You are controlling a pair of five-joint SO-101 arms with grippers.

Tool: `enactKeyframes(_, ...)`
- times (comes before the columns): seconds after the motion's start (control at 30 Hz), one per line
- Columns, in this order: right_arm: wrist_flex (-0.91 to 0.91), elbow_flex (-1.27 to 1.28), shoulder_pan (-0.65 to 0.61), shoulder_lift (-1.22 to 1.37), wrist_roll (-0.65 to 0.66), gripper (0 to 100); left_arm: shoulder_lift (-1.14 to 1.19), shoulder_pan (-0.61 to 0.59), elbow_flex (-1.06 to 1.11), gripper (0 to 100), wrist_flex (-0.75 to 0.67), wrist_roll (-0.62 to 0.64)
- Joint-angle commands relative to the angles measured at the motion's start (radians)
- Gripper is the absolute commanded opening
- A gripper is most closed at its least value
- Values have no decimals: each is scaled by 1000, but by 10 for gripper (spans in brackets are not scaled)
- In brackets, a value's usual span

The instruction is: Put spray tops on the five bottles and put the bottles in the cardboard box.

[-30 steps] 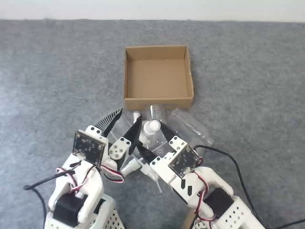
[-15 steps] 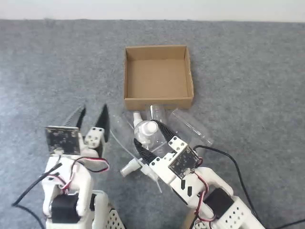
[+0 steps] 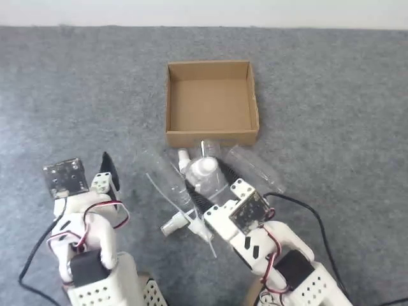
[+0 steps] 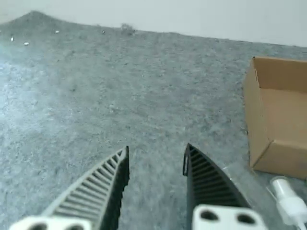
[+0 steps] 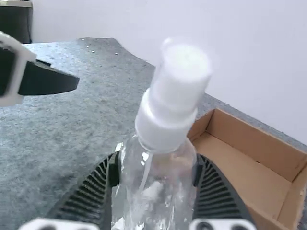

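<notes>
the left gripper (image 4: 156, 155) had pulled away toward 9 o'clock, jaws apart and empty, leaving the bottle (image 5: 158, 187) with its spray top (image 5: 175, 91) clamped upright in the right gripper (image 3: 208, 181) alone. capping of this one looked finished; the empty cardboard box (image 3: 211, 136) waited at 12 o'clock, just beyond.

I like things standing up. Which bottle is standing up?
The bottle held in the right gripper; the other bottles lie flat on the carpet.
</notes>
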Motion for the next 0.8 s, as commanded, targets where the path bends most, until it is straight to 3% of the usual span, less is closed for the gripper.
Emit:
enactKeyframes(0.0, 35, -97, 44, -12, 11, 76, -8, -9, -12, 176, 0, 18)
enactKeyframes(0.37, 22, -310, 47, 79, 14, 75, -8, -8, -10, 174, 5, 18)
enactKeyframes(0.77, -346, -597, 116, 773, 14, 80, -8, -14, -8, 174, 3, 18)
